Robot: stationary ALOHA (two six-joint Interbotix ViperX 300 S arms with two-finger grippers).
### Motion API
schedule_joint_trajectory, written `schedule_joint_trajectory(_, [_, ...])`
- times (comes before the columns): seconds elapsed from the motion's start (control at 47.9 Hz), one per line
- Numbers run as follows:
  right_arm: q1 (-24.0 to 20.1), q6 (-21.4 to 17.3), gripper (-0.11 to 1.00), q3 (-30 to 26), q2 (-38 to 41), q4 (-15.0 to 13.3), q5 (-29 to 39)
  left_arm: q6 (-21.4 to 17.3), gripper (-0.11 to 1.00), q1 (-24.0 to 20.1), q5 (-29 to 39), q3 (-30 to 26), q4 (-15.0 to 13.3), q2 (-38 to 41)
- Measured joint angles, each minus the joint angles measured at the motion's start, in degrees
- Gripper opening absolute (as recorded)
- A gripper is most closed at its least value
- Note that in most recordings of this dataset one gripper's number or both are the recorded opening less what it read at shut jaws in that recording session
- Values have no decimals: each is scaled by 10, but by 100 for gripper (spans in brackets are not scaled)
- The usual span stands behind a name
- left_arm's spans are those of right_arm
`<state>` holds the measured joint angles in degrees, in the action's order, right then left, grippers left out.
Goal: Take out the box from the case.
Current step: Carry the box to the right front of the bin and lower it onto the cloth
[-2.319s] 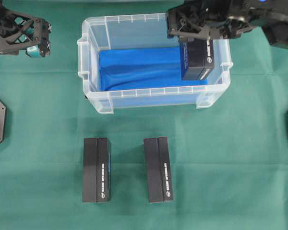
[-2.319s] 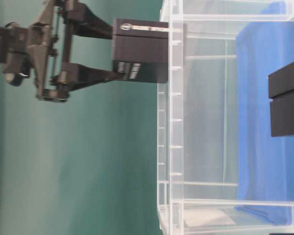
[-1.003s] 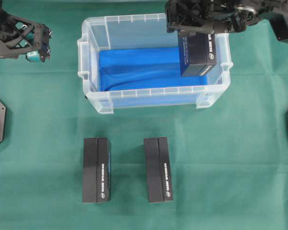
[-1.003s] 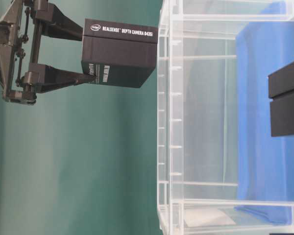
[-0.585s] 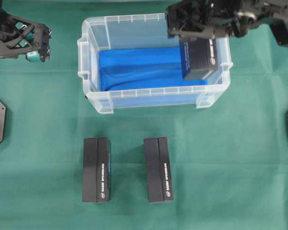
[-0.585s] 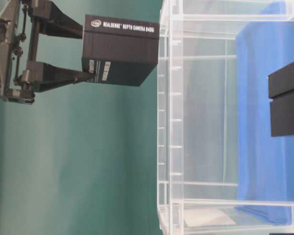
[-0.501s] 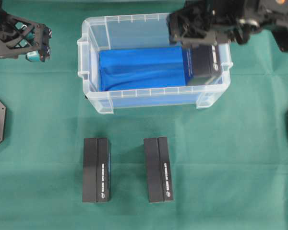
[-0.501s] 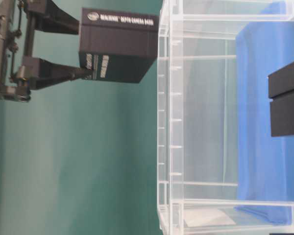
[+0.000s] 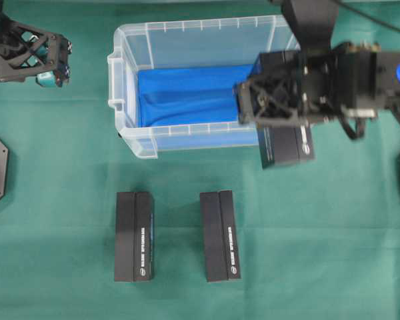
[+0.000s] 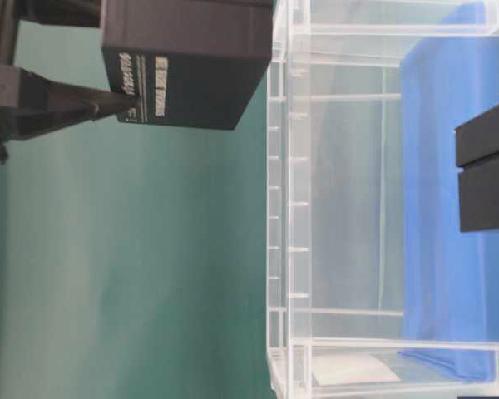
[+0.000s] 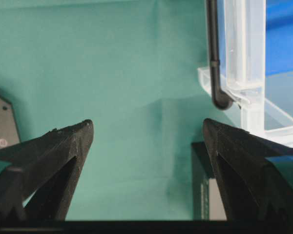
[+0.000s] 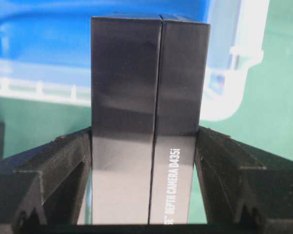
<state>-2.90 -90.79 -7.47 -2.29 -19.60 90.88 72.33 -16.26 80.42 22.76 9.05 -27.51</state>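
The right gripper is clamped on a black rectangular cardboard box, which hangs in the air over the near right rim of the clear plastic case with a blue lining. The left gripper hovers with its jaws spread wide and nothing between them, left of the case over the green cloth. Two more black boxes lie side by side on the cloth in front of the case.

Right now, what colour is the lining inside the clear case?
Bright blue lining on the floor of the case, clearest in the overhead view.

Two boxes lie side by side before the case, on the tablecloth.
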Motion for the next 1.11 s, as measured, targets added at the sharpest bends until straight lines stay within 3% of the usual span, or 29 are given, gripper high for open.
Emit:
schedule_joint_trajectory(0.46, [-145, -157, 66, 0, 0, -4, 31, 0, 93, 0, -1, 1, 0, 0])
schedule_joint_trajectory(0.648, [-184, -201, 66, 0, 7, -2, 31, 0, 93, 0, -1, 1, 0, 1])
schedule_joint_trajectory(1.107, [-198, -216, 66, 22, 23, 19, 21, 0, 93, 0, -1, 1, 0, 0])
